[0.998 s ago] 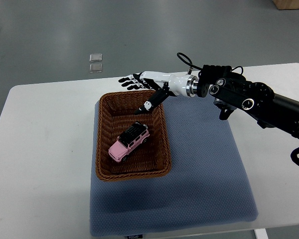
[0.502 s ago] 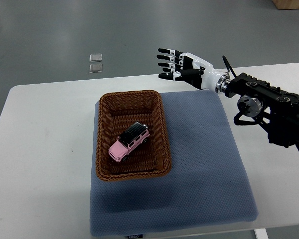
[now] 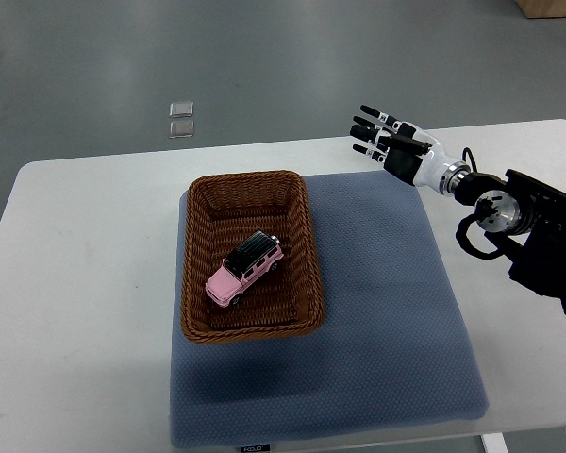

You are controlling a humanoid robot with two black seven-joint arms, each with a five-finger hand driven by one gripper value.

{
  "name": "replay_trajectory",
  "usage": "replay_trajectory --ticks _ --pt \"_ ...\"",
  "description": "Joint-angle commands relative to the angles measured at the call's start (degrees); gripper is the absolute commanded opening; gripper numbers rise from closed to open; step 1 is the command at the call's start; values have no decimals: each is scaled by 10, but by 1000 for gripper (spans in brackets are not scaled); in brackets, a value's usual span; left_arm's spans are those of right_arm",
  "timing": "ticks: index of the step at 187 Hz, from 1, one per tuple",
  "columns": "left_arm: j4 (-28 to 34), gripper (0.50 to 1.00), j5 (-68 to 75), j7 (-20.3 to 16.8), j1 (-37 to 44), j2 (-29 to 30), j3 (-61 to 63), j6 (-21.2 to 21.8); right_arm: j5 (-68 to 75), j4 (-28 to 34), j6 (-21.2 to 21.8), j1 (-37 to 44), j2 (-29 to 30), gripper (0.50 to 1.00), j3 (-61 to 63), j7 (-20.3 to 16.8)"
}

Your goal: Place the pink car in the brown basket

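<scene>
A pink toy car point(image 3: 244, 269) with a black roof lies diagonally on the floor of the brown wicker basket point(image 3: 198, 212). The basket stands on the left part of a blue-grey mat point(image 3: 387, 311). My right hand point(image 3: 387, 144) hovers well to the right of the basket, over the mat's far right corner, its fingers spread and holding nothing. Its black arm point(image 3: 524, 222) comes in from the right edge. The left arm does not show.
The mat lies on a white table point(image 3: 85, 283). Beyond the table's far edge is grey floor with two small clear squares point(image 3: 180, 119). A wooden corner point(image 3: 552, 8) shows at the top right.
My right hand has drawn back from above the basket's far rim to the right and away, now off the basket entirely. The pink car has stayed put in the basket.
</scene>
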Motion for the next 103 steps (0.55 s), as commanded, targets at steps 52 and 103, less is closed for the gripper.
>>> replay_trajectory --ticks 52,103 --pt "0 1000 0 0 0 0 0 0 11 -2 0 0 2 913 0 3" --pt "0 1000 0 0 0 0 0 0 6 -2 4 -8 1 917 0 3"
